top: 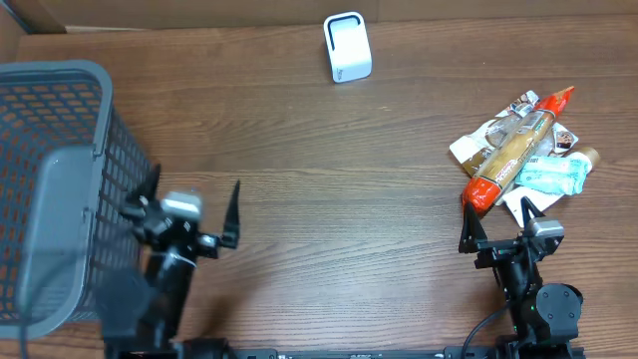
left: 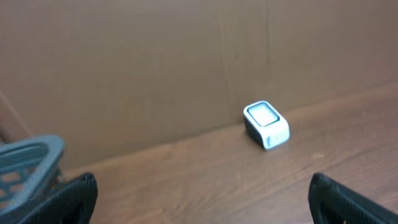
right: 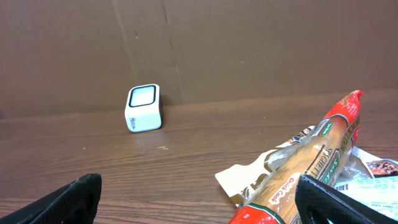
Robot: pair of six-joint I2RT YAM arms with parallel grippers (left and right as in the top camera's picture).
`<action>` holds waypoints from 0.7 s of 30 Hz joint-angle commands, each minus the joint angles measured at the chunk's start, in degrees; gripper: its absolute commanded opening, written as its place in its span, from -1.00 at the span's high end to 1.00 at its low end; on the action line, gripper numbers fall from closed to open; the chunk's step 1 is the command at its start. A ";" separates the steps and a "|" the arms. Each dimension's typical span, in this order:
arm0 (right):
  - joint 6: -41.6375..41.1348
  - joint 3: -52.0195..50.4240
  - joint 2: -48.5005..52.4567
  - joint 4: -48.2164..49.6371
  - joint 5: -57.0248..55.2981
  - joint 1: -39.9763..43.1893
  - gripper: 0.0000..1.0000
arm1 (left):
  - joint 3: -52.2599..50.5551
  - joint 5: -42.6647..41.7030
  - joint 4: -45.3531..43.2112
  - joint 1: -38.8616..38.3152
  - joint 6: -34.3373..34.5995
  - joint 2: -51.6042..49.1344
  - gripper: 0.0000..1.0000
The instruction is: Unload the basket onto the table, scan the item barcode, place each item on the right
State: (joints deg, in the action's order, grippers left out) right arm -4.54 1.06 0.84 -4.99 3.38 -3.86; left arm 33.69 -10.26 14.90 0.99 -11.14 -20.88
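Currently the left claw [top: 192, 202] and right claw [top: 496, 224] both gape wide, empty, well short of the scanner [top: 347, 47]. A spaghetti packet [top: 518, 150] lies on the desk [top: 329, 170], right of the scanner.

Basket [top: 55, 72] far left; scanner [top: 347, 47] at back centre; spaghetti pack [top: 515, 150] atop packets [top: 554, 177] right.

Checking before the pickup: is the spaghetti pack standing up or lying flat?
Lying flat: the spaghetti pack rests lengthwise across the other packets.
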 commanded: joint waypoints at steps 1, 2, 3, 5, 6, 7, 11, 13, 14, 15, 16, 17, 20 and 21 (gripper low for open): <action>-0.39 -0.59 -0.68 0.42 -0.76 -0.31 -1.00 | -8.83 0.57 -4.70 -0.68 -0.61 6.36 -0.99; -0.39 -0.59 -0.68 0.42 -0.76 -0.31 -1.00 | -11.54 0.59 -6.49 -0.68 -0.61 8.22 -0.99; -0.39 -0.59 -0.68 0.42 -0.76 -0.31 -1.00 | -14.08 0.61 -8.26 -0.68 -0.61 9.92 -0.99; -0.39 -0.59 -0.68 0.42 -0.76 -0.31 -1.00 | -18.10 0.59 -11.39 -0.68 -0.44 12.50 -0.99; -0.39 -0.59 -0.68 0.42 -0.76 -0.31 -1.00 | -20.11 0.59 -12.94 -0.68 -0.44 13.75 -0.98; -0.39 -0.59 -0.68 0.44 -0.76 -0.31 -1.00 | -21.66 0.59 -14.08 -0.68 -0.44 14.71 -0.99; -0.39 -0.59 -0.68 0.42 -0.76 -0.31 -1.00 | -27.34 1.49 -17.84 -0.66 -0.46 18.23 -1.00; -0.39 -0.59 -0.68 0.42 -0.76 -0.31 -1.00 | -29.16 2.43 -18.18 -0.66 -0.46 19.74 -0.99; -0.39 -0.59 -0.68 0.42 -0.76 -0.31 -1.00 | -29.90 3.19 -18.18 -0.66 -0.46 20.48 -0.99; -0.39 -0.59 -0.68 0.42 -0.76 -0.31 -1.00 | -30.64 3.48 -18.38 -0.66 -0.48 20.74 -0.99; -0.39 -0.59 -0.68 0.42 -0.76 -0.31 -1.00 | -30.95 3.69 -18.32 -0.66 -0.48 20.70 -0.99; -0.39 -0.59 -0.68 0.42 -0.76 -0.31 -1.00 | -31.50 4.37 -18.14 -0.68 -0.48 20.70 -0.99; -0.39 -0.59 -0.68 0.42 -0.76 -0.31 -1.00 | -33.29 4.74 -17.62 -0.66 -0.42 20.70 -0.99; -0.39 -0.59 -0.68 0.42 -0.76 -0.31 -1.00 | -33.44 4.74 -16.06 -0.68 -0.28 20.70 -0.99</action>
State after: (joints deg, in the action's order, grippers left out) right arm -4.49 1.06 0.84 -4.95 3.38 -3.84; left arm 1.65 -7.05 -2.31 0.71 -11.14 -0.97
